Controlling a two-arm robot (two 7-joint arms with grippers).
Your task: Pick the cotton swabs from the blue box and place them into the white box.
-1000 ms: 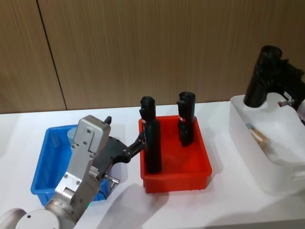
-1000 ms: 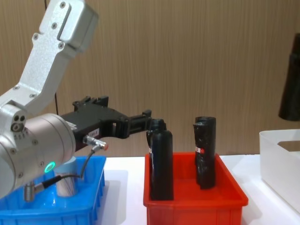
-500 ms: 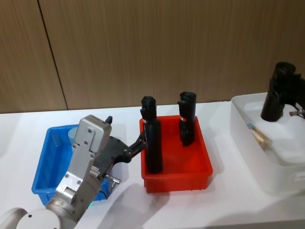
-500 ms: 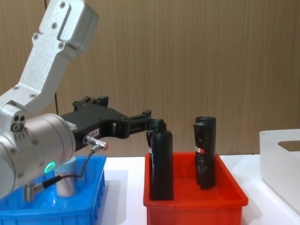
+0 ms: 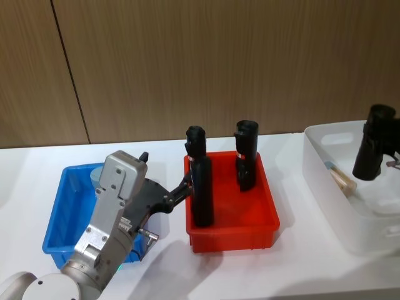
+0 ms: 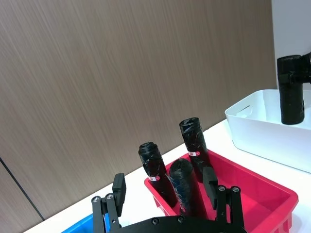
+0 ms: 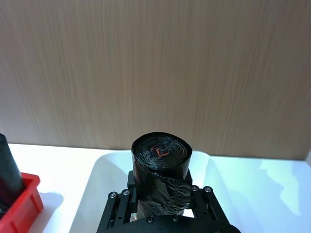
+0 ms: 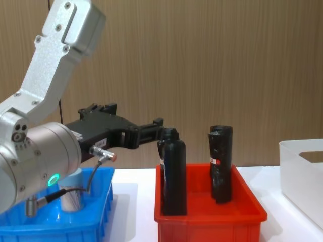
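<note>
One of the cotton swabs, a clear jar with a pale blue lid, stands in the blue box, and its lid peeks out behind my left arm. Another cotton swab jar lies inside the white box. My left gripper is open, held level above the gap between the blue box and the red bin, its fingertips close to the near roll of black bags. My right gripper is shut on a roll of black bags and holds it upright over the white box.
A red bin between the two boxes holds three upright rolls of black bags. A wooden wall stands behind the white table. The white box sits at the table's far right.
My right gripper has carried the roll of black bags down and to the right, lower over the white box. The left arm has stayed still.
</note>
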